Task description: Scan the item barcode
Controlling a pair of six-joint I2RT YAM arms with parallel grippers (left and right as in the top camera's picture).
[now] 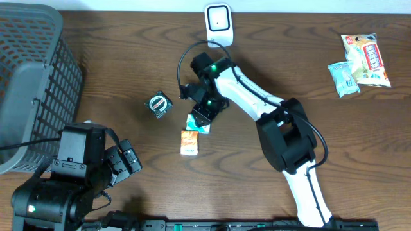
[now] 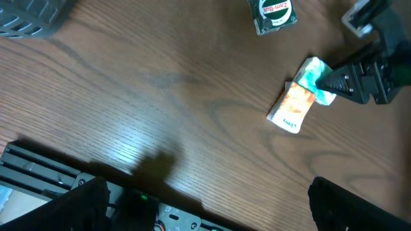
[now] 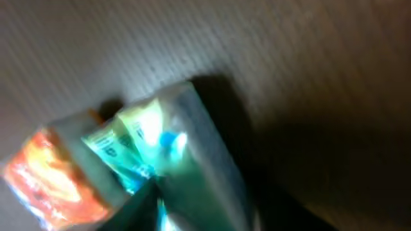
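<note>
The item being addressed is taken to be the teal packet (image 1: 200,124), which lies flat on the counter (image 1: 289,38) near the middle, its lower end touching or overlapping an orange packet (image 1: 189,142). The right end effector (image 1: 203,116) is set down on the packet's upper end. From the left wrist view its dark fingertips (image 2: 331,82) are seen meeting the packet's edge with the jaws drawn narrow, but it cannot be told whether a firm grip has been made. The right wrist view shows only blurred packets and bare table and settles nothing. The left end effector (image 1: 125,160) is held wide apart and empty at the near left corner, well away from the packets.

The packet is judged to be light, thin and soft, with a glossy film that may slip and crumple. A pinch across a sealed end seam is thought best, since the seam is the stiffest part and the printed faces would be left uncovered for the white scanner (image 1: 218,19) at the far edge. Care is advised that the orange packet is not dragged or lifted along. The barcode cannot be made out in any view.
</note>
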